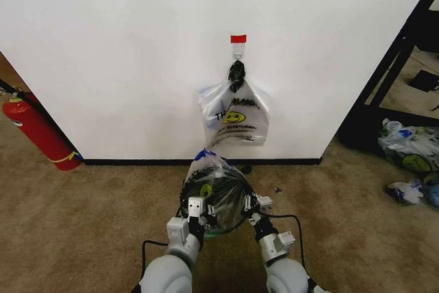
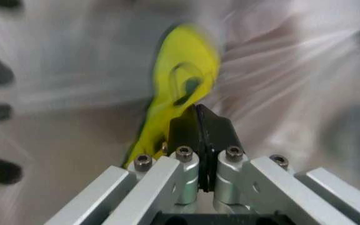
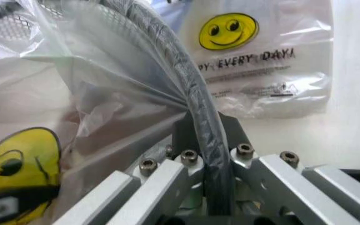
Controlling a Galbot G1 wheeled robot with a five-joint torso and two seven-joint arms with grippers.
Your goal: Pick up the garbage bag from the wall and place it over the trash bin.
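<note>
We see bare wall (image 1: 103, 53) and open carpet (image 1: 82, 224) around the trash bin (image 1: 221, 205). The garbage bag (image 1: 214, 182) drapes over it. Risk: thin film tearing or slipping off the rim. Left gripper (image 2: 198, 123) jaws together on film; right gripper (image 3: 206, 136) clamps film against rim.

Hidden, blurred, cut off

The garbage bag (image 2: 186, 89) smears into blur around the left gripper (image 2: 200, 123); the trash bin (image 1: 230, 182) is mostly veiled by plastic, and the fire extinguisher (image 1: 34, 128) is clipped at the edge.
</note>
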